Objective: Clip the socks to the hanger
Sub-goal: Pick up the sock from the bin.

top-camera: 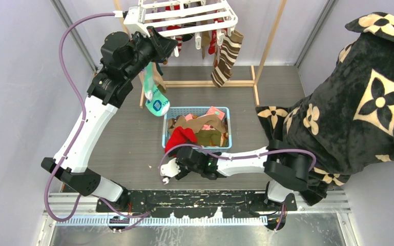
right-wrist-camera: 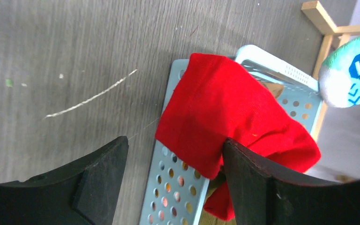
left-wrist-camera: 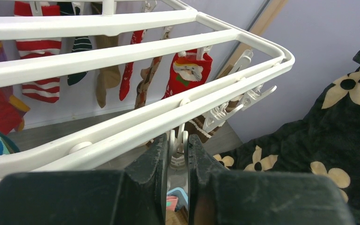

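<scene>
Two tools, left tool [left-wrist-camera: 178,140] pinching hanger [left-wrist-camera: 121,56] clip [left-wrist-camera: 178,151], right tool [right-wrist-camera: 174,143] spread near red sock [right-wrist-camera: 224,108].

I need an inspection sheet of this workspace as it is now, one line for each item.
Surface: grey table, a pale streak and crumbs on it.
Job's things: white hanger holds several socks; teal sock hangs below it; red sock lies over the rim of the blue basket of socks.
Clutter: black floral blanket at right.
End effectors: left end effector shut on a white clip; right end effector open over the red sock.
Cables: purple cables loop along both arms.
Surroundings: wooden frame, pale walls.
</scene>
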`<state>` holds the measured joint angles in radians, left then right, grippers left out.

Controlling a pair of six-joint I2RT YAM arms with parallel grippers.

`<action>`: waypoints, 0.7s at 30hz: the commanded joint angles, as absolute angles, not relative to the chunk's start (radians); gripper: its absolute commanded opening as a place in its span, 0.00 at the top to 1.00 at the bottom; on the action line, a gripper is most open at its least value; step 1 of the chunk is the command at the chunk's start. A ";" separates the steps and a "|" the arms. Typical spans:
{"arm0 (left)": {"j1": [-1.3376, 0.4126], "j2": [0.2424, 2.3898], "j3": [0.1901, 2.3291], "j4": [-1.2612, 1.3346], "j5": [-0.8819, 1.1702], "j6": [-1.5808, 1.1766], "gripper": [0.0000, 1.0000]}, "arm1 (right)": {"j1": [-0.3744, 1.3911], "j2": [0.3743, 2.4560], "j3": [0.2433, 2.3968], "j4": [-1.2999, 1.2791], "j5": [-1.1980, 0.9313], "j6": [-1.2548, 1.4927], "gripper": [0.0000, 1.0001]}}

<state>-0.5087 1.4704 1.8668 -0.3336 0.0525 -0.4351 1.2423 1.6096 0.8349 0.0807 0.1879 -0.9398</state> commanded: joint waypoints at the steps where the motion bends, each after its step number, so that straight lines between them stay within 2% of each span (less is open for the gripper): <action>1: -0.505 1.442 1.871 -0.313 0.039 -0.432 0.98 | 1.279 1.679 0.802 0.337 0.330 -1.213 0.24; 5: -0.500 1.439 1.869 -0.316 0.041 -0.434 0.98 | 1.289 1.745 0.770 0.496 0.383 -1.297 0.28; 8: -0.499 1.433 1.864 -0.317 0.044 -0.437 0.98 | 1.295 1.758 0.767 0.574 0.405 -1.314 0.35; 15: -0.496 1.428 1.855 -0.320 0.049 -0.441 0.98 | 1.326 1.691 0.764 0.569 0.398 -1.273 0.71; 21: -0.497 1.431 1.858 -0.321 0.054 -0.443 0.98 | 1.342 1.578 0.769 0.475 0.380 -1.123 0.89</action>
